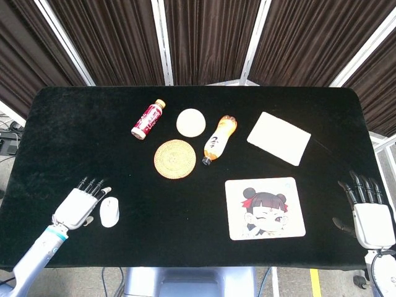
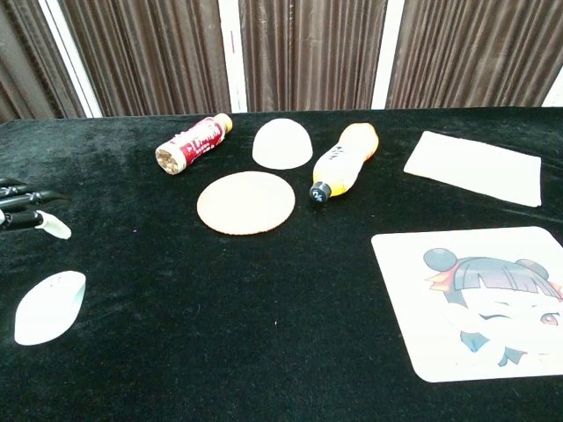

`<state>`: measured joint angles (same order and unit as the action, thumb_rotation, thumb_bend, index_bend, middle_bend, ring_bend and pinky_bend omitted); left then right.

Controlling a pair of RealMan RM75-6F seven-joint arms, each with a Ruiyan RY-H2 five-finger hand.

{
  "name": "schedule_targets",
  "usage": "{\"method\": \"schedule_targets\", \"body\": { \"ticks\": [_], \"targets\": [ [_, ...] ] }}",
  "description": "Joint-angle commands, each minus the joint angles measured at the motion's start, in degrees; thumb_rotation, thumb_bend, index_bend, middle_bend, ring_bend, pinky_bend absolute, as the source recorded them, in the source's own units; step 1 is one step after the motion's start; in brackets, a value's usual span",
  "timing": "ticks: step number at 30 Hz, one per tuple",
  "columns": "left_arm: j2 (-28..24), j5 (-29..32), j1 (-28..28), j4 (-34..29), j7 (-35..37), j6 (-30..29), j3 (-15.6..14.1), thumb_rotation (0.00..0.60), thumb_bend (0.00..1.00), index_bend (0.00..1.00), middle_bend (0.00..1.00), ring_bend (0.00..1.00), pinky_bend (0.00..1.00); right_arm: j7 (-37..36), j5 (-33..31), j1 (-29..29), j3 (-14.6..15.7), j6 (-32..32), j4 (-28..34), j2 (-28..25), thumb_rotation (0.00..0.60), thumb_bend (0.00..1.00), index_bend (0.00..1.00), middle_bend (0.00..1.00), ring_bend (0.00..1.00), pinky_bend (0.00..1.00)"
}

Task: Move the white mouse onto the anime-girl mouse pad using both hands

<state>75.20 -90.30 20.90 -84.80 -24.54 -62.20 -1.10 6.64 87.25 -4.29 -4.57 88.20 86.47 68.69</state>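
The white mouse [image 1: 109, 212] lies on the black table near its front left; in the chest view the mouse [image 2: 50, 306] sits at the lower left. My left hand [image 1: 79, 205] hovers just left of it, fingers spread and holding nothing; only its fingertips [image 2: 32, 216] reach into the chest view above the mouse. The anime-girl mouse pad [image 1: 265, 208] lies flat at the front right, also seen as the mouse pad [image 2: 479, 299] in the chest view. My right hand [image 1: 367, 213] stays at the table's right edge, fingers apart and empty.
At the back stand a red bottle on its side [image 1: 148, 119], a white dome-shaped bowl [image 1: 190, 122], an orange bottle lying down [image 1: 219, 139], a round woven coaster [image 1: 175, 159] and a white cloth [image 1: 279, 137].
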Motion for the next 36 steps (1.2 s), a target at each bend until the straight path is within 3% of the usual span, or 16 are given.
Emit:
{"method": "schedule_targets", "body": {
  "ticks": [1, 18, 27, 29, 36],
  "targets": [
    [0.45, 0.88, 0.53, -0.21, -1.36, 0.70, 0.09, 0.600, 0.09, 0.20, 0.00, 0.00, 0.00, -0.17, 0.00, 0.01, 0.02, -0.05, 0.06, -0.02, 0.600, 0.04, 0.16, 0.00, 0.00, 0.00],
    [4.04, 5.13, 4.19, -0.86, -7.68, 6.62, -0.09, 0.600, 0.09, 0.26, 0.00, 0.00, 0.00, -1.13, -0.40, 0.44, -0.44, 0.83, -0.43, 0.19, 0.600, 0.04, 0.16, 0.00, 0.00, 0.00],
    [4.64, 7.27, 5.21, -1.90, -10.04, 7.77, -0.53, 0.600, 0.10, 0.44, 0.00, 0.00, 0.00, -1.62, -0.34, 0.71, -0.38, 1.10, -0.46, 0.11, 0.600, 0.04, 0.16, 0.00, 0.00, 0.00],
    [4.76, 7.45, 5.34, -2.01, -10.12, 7.67, -0.67, 0.600, 0.14, 0.49, 0.00, 0.00, 0.00, -1.76, -0.32, 0.75, -0.38, 1.15, -0.44, 0.06, 0.600, 0.04, 0.16, 0.00, 0.00, 0.00],
    [5.14, 6.53, 5.63, -1.94, -9.59, 6.49, -0.99, 0.600, 0.21, 0.55, 0.00, 0.00, 0.00, -1.93, -0.26, 0.79, -0.31, 1.08, -0.55, 0.08, 0.600, 0.04, 0.16, 0.00, 0.00, 0.00]
  ]
}}
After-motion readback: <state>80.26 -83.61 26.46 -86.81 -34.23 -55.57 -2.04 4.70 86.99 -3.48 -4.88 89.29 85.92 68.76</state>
